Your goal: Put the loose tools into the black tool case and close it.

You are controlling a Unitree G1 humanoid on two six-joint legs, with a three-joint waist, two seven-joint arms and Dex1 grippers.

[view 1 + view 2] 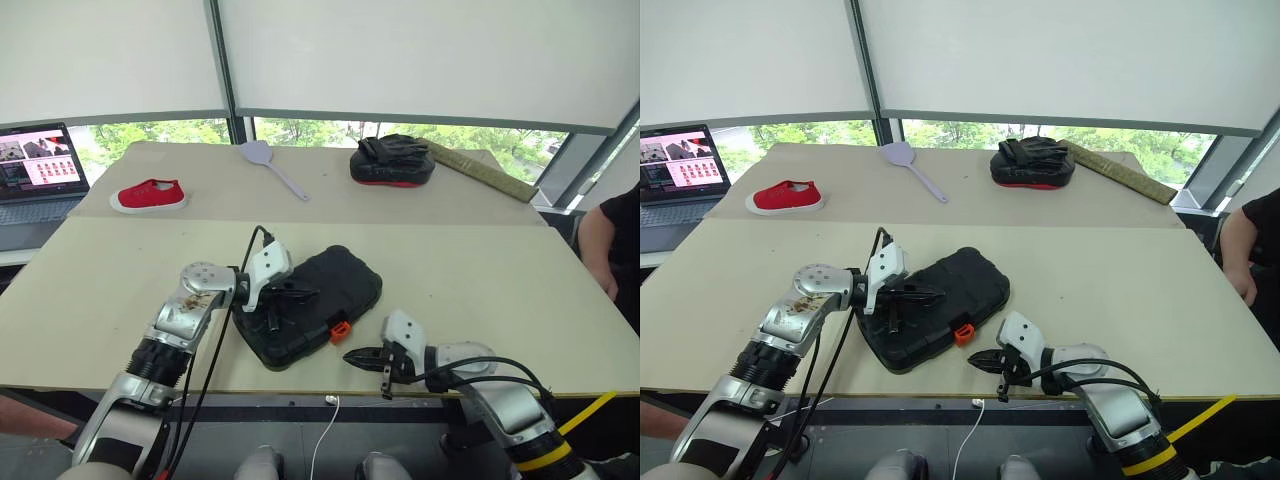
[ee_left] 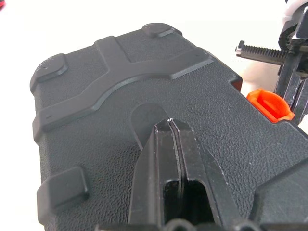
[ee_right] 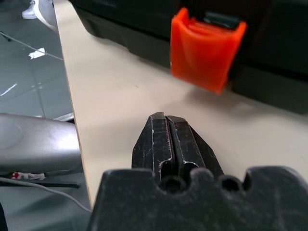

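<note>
Left gripper (image 1: 283, 297), fingers pressed together, pins black tool case (image 1: 330, 290) lid; right gripper (image 1: 362, 358), likewise pressed together, near orange latch (image 1: 340, 330): press latch squarely while holding lid down.

- On the far table (image 1: 420, 205) we see a red shoe (image 1: 148, 195) lying at the left, with a pale lavender spatula (image 1: 270, 165) further along, its handle angled toward the near side.
- We find a black-and-red padded mitt (image 1: 392, 160) to the right of the spatula, and a long tan board (image 1: 485, 171) lying slanted just beyond it.
- An open laptop (image 1: 38, 170) stands at the far left, its screen lit.
- We note a person's arm (image 1: 603, 243) at the right edge.
- A white cable (image 1: 323, 435) hangs below the near table's edge.
</note>
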